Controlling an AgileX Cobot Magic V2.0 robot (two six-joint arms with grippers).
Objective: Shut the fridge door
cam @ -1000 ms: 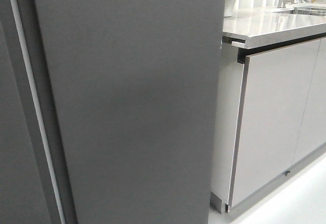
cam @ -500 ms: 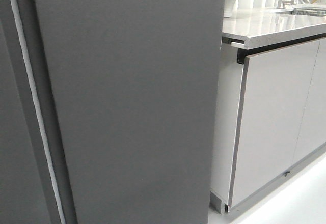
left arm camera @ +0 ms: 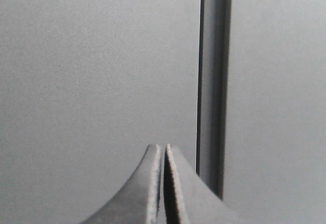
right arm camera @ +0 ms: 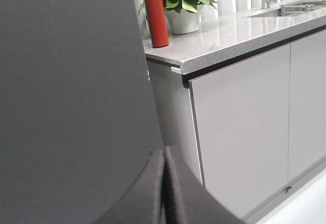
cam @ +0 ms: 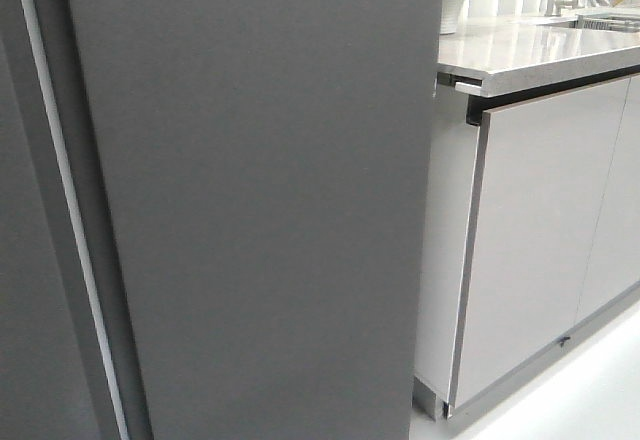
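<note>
The fridge door (cam: 260,200) fills the front view as a tall matte dark-grey panel showing only its outer face; its white inner face is hidden. A pale strip (cam: 60,190) runs down the seam at its left edge. Neither gripper shows in the front view. In the left wrist view my left gripper (left arm camera: 163,148) is shut and empty, close to a grey panel (left arm camera: 97,71) beside a dark vertical seam (left arm camera: 213,81). In the right wrist view my right gripper (right arm camera: 164,151) is shut and empty, close to the door (right arm camera: 71,81) near its right edge.
Another plain dark-grey panel (cam: 20,290) stands left of the seam. Right of the door are pale grey glossy cabinet fronts (cam: 530,230) under a stone countertop (cam: 540,55). A red bottle (right arm camera: 155,14) and a potted plant (right arm camera: 186,0) stand on the countertop.
</note>
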